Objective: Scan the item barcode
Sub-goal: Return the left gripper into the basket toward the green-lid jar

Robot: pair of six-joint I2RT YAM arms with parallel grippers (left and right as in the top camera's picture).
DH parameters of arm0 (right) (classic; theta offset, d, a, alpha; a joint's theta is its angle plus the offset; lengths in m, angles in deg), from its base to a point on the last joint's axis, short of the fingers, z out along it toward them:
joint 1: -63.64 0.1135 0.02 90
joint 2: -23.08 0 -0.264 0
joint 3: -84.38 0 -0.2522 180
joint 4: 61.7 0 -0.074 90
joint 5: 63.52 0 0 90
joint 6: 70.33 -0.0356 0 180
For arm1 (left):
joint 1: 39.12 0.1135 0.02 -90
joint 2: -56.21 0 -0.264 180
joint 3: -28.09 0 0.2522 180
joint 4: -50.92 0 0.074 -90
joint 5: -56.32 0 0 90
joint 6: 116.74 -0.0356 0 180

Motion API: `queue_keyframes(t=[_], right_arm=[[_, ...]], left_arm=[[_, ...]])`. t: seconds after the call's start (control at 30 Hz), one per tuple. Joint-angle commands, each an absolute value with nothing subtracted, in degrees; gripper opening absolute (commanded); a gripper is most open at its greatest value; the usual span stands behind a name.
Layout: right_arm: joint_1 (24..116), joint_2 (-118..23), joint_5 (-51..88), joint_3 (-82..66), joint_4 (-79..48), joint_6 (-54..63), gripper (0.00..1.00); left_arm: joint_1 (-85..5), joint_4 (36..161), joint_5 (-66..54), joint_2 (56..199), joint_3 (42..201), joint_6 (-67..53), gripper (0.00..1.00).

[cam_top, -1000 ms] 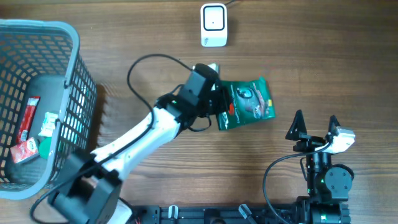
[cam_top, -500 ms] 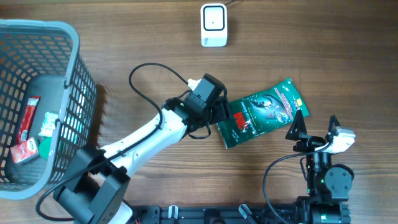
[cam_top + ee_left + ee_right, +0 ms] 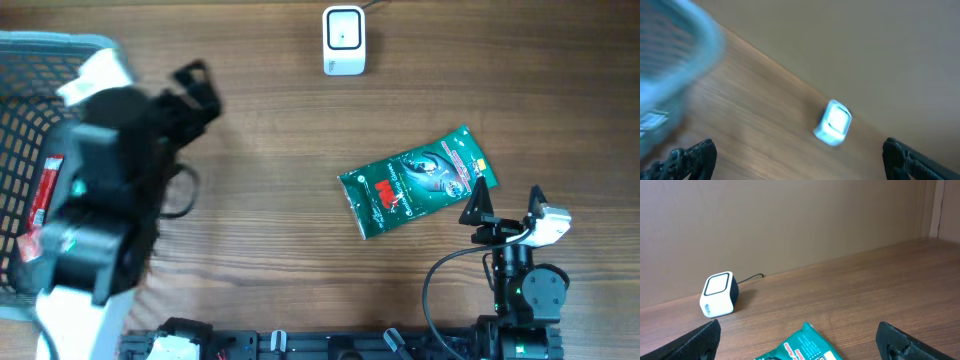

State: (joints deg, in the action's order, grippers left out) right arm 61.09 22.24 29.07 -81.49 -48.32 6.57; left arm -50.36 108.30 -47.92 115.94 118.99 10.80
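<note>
Left hand (image 3: 198, 92) back (open), packet (image 3: 415, 180) well apart

green packet (image 3: 415, 180), flat, tilted, red logo up, white scanner (image 3: 343, 40) well apart

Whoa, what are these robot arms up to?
Nothing is being held right now. A green 3M packet lies flat on the wooden table, right by the right gripper, whose open fingers grip nothing. The left gripper is open and empty too, over by the basket on the left; it looks blurred, so it is probably mid-swing. The white barcode scanner sits at the far edge, well apart from the packet.
</note>
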Motion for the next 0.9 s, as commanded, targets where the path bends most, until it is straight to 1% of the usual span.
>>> queue_keyframes(t=[0.0,0.13,0.23,0.3,0.4,0.5,0.67,0.73,0.87], right_arm=[[61.3,22.7,28.6,-81.6,-48.5,7.5,1.00],[61.3,22.7,28.6,-81.6,-48.5,7.5,1.00],[61.3,22.7,28.6,-81.6,-48.5,7.5,1.00],[61.3,22.7,28.6,-81.6,-48.5,7.5,1.00],[61.3,22.7,28.6,-81.6,-48.5,7.5,1.00],[61.3,22.7,28.6,-81.6,-48.5,7.5,1.00],[61.3,22.7,28.6,-81.6,-48.5,7.5,1.00],[61.3,22.7,28.6,-81.6,-48.5,7.5,1.00],[61.3,22.7,28.6,-81.6,-48.5,7.5,1.00]], left_arm=[[-37.0,110.4,-49.7,112.9,119.0,11.0,1.00],[-21.0,112.7,-47.9,113.0,119.0,15.1,1.00],[-8.7,117.5,-40.9,116.7,119.0,19.0,1.00],[-1.4,120.3,-34.5,120.7,119.0,19.0,1.00],[6.7,126.7,-29.2,128.3,119.0,18.7,1.00],[8.8,132.8,-29.2,135.8,119.0,18.7,1.00],[8.6,137.2,-29.2,143.6,118.9,18.7,1.00],[8.6,139.2,-29.8,145.3,118.9,18.8,1.00],[8.6,139.4,-31.2,145.7,117.3,18.8,1.00]])
